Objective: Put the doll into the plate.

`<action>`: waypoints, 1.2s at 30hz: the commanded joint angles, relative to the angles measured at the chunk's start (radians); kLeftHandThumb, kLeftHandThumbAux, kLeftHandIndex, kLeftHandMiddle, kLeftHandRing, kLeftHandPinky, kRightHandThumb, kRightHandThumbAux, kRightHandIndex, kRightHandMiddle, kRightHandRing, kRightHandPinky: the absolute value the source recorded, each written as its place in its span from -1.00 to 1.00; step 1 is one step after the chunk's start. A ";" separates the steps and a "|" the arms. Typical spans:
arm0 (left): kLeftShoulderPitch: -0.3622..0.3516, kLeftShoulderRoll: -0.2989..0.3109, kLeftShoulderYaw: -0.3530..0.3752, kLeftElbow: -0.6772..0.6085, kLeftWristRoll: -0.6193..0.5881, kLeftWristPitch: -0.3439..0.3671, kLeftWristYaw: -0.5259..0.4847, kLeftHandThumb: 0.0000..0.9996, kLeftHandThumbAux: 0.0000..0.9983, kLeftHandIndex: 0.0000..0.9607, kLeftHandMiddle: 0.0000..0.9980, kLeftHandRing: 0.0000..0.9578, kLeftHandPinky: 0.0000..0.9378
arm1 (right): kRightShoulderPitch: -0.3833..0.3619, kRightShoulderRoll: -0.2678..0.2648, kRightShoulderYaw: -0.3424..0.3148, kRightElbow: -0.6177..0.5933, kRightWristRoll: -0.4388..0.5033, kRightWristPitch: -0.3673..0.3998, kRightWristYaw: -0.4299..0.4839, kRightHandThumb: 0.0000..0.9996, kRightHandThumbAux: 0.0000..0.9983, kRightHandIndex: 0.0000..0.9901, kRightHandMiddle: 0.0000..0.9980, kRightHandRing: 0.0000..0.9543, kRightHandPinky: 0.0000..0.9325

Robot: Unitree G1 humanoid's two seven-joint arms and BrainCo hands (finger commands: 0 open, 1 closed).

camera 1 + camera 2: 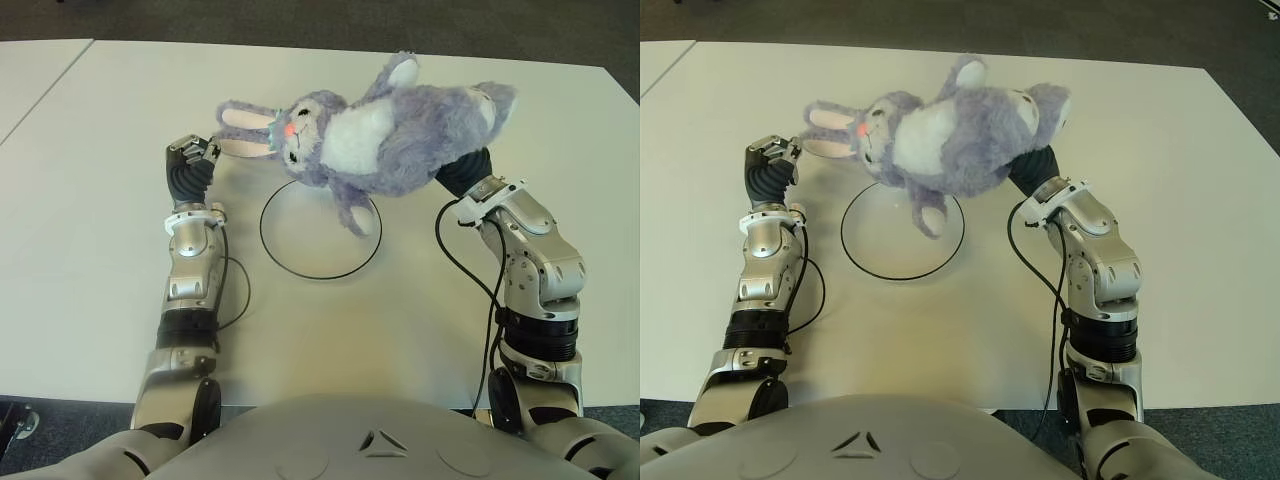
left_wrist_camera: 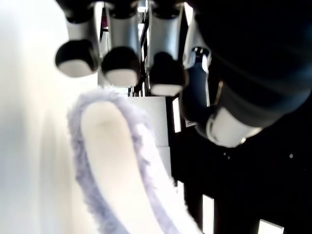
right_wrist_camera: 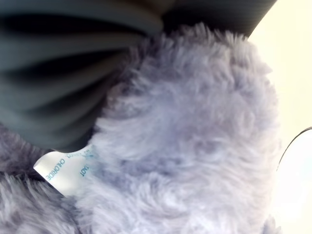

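The lilac-and-white plush rabbit doll [image 1: 385,135] is judged to be light, soft and easily squashed, with a fur pile that gives good friction; nothing about it looks fragile. A hold around the thick body is judged the surest, since the floppy ears and limbs would let the rest swing and droop.

The doll is seen lifted above the white table [image 1: 90,250], head toward nine o'clock and feet toward three o'clock, belly turned up. It is carried from beneath by the right hand [image 1: 462,170], which shows at the four o'clock side of the body and is mostly buried under the fur; in the right wrist view only plush and a sewn-in label [image 3: 68,170] fill the picture, so the fingers are hidden, though the raised doll suggests a grip on it.

The left hand [image 1: 192,152] is placed at nine o'clock of the head, just beside the tip of one long ear [image 2: 117,161]; its fingers [image 2: 119,66] are curled in toward the palm, closed on nothing.

The white round plate with a thin black rim [image 1: 300,272] lies on the table at about six o'clock of the doll's head, one dangling paw hanging over its far edge.
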 commanded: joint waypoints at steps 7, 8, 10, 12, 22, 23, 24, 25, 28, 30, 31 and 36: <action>0.073 -0.044 -0.009 -0.021 -0.008 -0.005 -0.001 0.42 0.41 -0.08 0.76 0.85 0.86 | 0.021 0.024 0.026 0.007 -0.031 -0.058 0.000 0.71 0.36 -0.20 0.07 0.83 0.87; 0.073 -0.045 -0.008 -0.023 -0.008 -0.006 -0.001 0.42 0.41 -0.08 0.76 0.85 0.86 | 0.022 0.025 0.027 0.009 -0.033 -0.061 0.001 0.71 0.36 -0.20 0.07 0.83 0.87; 0.075 -0.050 -0.009 -0.028 -0.007 -0.008 0.001 0.42 0.41 -0.08 0.76 0.85 0.86 | 0.023 0.027 0.029 0.011 -0.036 -0.065 0.001 0.71 0.36 -0.20 0.07 0.83 0.87; 0.077 -0.056 -0.012 -0.036 -0.005 -0.012 0.003 0.42 0.41 -0.08 0.76 0.85 0.86 | 0.027 0.031 0.035 0.014 -0.045 -0.077 -0.001 0.71 0.36 -0.20 0.07 0.83 0.87; 0.094 -0.066 -0.021 -0.064 0.003 -0.020 0.001 0.42 0.41 -0.08 0.77 0.85 0.86 | 0.063 0.050 0.076 0.039 -0.136 -0.188 -0.008 0.71 0.36 -0.20 0.07 0.84 0.88; 0.095 -0.067 -0.022 -0.063 0.003 -0.021 0.002 0.42 0.41 -0.08 0.77 0.85 0.86 | 0.066 0.052 0.078 0.042 -0.141 -0.196 -0.006 0.71 0.36 -0.20 0.07 0.84 0.88; 0.095 -0.068 -0.022 -0.062 0.003 -0.023 0.003 0.42 0.41 -0.08 0.77 0.85 0.86 | 0.069 0.054 0.079 0.045 -0.146 -0.203 -0.005 0.71 0.36 -0.20 0.07 0.84 0.88; 0.096 -0.069 -0.023 -0.063 0.004 -0.022 0.004 0.42 0.41 -0.08 0.77 0.85 0.86 | 0.072 0.055 0.082 0.046 -0.151 -0.206 -0.005 0.71 0.36 -0.20 0.07 0.84 0.88; 0.097 -0.069 -0.025 -0.066 0.004 -0.019 0.004 0.42 0.41 -0.08 0.77 0.85 0.86 | 0.077 0.054 0.088 0.046 -0.165 -0.208 -0.006 0.71 0.36 -0.20 0.07 0.84 0.88; 0.096 -0.070 -0.027 -0.066 0.004 -0.018 0.005 0.42 0.41 -0.08 0.77 0.85 0.85 | 0.078 0.053 0.092 0.048 -0.175 -0.208 -0.007 0.71 0.36 -0.20 0.08 0.84 0.89; 0.096 -0.071 -0.027 -0.065 0.004 -0.018 0.006 0.42 0.41 -0.08 0.77 0.85 0.85 | 0.079 0.051 0.094 0.049 -0.181 -0.209 -0.008 0.71 0.36 -0.20 0.08 0.84 0.89; 0.094 -0.076 -0.029 -0.065 0.006 -0.018 0.015 0.42 0.41 -0.08 0.77 0.85 0.86 | 0.083 0.050 0.106 0.052 -0.206 -0.211 -0.011 0.71 0.36 -0.20 0.08 0.84 0.90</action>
